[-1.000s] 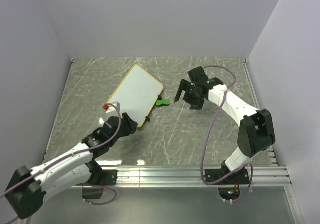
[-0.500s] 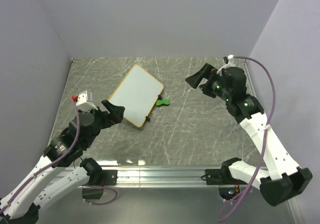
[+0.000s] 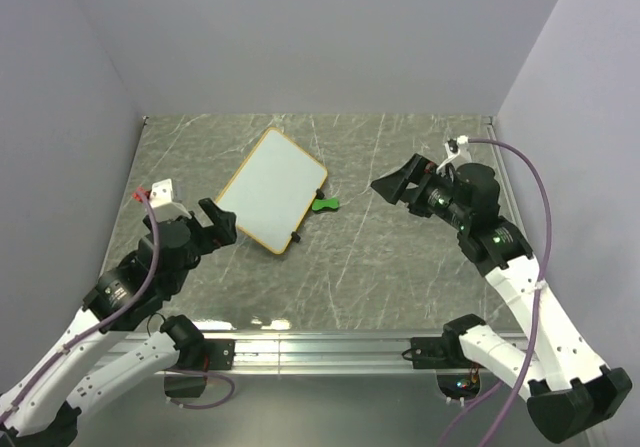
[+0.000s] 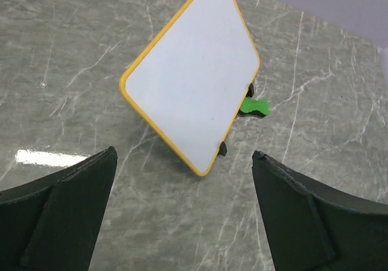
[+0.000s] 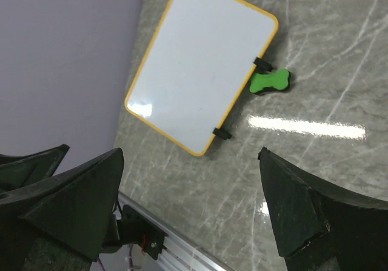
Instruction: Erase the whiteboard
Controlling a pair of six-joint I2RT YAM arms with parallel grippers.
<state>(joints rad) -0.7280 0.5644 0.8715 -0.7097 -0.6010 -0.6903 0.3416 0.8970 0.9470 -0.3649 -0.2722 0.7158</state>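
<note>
I am holding the left gripper point(image 3: 216, 219) fully spread and empty, near-left of the whiteboard point(image 3: 272, 190), which is lying flat left of centre. The green eraser point(image 3: 324, 204) is sitting just beside its right edge. The right gripper point(image 3: 391, 183) is hovering wide, empty. A misjudged reach for the eraser risks shoving the board.

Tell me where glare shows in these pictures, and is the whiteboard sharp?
Right wrist view: a bright streak of glare lies on the table near the green eraser, and a small shine marks the lower-left corner of the whiteboard. Left wrist view: a pale glare patch on the table at left; the whiteboard looks sharp. Top view: faint reflection at the table's near edge.
</note>
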